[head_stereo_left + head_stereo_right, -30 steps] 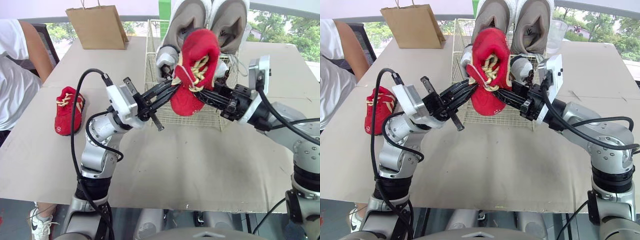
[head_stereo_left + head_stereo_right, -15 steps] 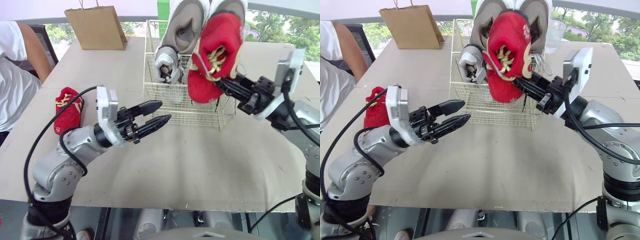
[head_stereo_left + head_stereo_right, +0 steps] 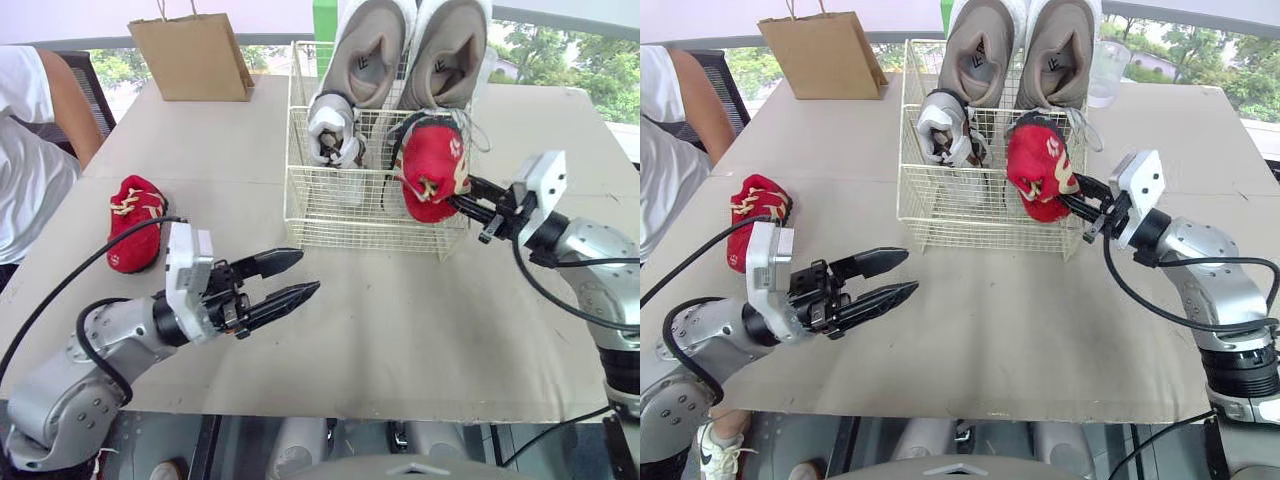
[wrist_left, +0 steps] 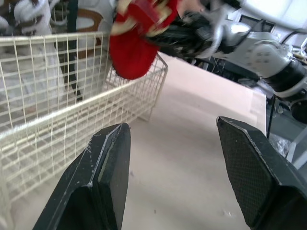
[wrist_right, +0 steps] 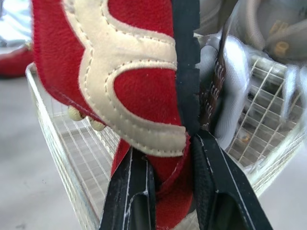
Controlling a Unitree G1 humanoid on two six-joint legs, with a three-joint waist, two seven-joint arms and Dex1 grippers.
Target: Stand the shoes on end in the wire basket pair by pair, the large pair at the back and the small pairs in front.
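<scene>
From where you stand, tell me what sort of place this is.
Probably an indoor test room or office: a cardboard-covered table holding a wire basket of shoes, trees outside the glass behind it, and a person at the table's edge.

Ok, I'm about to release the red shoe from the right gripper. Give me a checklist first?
1. Right gripper shut on the red shoe: ok.
2. Shoe at the front right of the wire basket, ahead of the large grey pair: ok.
3. Shoe bottomed out on the basket floor, so it stands when released: cannot tell.
4. Silver shoe in the front left has not been knocked by the red one: ok, they are apart.
5. Left gripper open and clear of the basket: ok.
6. Red pair complete in the basket: not ok, the second red shoe lies on the table.
</scene>
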